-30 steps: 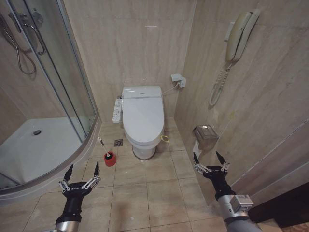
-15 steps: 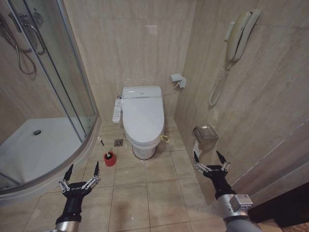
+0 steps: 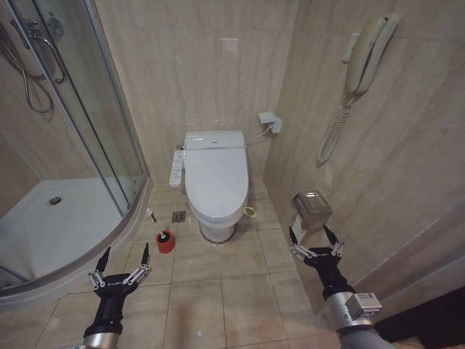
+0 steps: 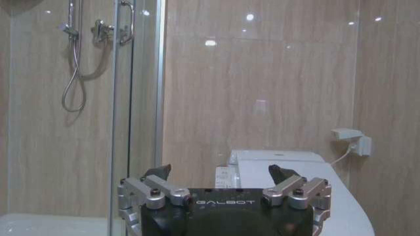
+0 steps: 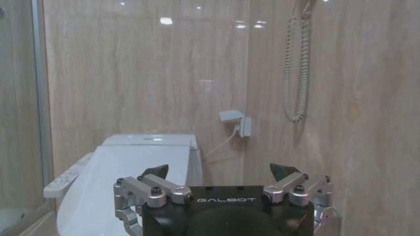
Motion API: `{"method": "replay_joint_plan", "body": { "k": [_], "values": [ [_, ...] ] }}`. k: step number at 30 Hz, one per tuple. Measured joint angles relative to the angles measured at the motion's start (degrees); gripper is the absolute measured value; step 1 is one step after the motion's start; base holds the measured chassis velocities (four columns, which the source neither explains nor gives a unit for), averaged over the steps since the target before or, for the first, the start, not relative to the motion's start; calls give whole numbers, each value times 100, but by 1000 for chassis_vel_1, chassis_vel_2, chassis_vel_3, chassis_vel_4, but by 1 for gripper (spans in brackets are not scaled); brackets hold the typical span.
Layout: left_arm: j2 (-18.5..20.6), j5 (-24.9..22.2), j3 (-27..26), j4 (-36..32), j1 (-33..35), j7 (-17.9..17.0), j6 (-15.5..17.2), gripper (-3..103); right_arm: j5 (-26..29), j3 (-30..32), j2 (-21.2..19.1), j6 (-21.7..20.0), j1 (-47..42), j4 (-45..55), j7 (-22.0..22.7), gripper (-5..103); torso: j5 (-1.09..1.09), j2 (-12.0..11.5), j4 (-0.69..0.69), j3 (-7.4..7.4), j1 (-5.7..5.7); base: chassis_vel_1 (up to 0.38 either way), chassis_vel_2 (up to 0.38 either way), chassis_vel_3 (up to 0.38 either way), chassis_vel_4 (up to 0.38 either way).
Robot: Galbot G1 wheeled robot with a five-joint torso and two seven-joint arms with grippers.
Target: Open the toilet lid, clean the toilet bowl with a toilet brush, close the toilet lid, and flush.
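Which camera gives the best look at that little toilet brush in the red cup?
The head view: the toilet brush stands on the floor tiles in its red cup, left of the toilet bowl. From the wrist views I can't make it out.

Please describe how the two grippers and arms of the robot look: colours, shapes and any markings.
The left gripper and the right gripper look alike: a black body marked GALBOT in white, silver metal linkages with bolts, and two black pointed fingers. Each sits on a black wrist with a silver ring. The right arm carries a white label.
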Motion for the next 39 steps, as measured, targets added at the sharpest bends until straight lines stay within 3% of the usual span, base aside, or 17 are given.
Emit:
{"method": "replay_joint_plan", "body": {
  "k": [39],
  "values": [
    [0,0,0,0,0,0,0,100,49,-40,4,-21,-23,7,-187,100,0,0,-1,0,1,-127,129,126,-130]
  ]
}}
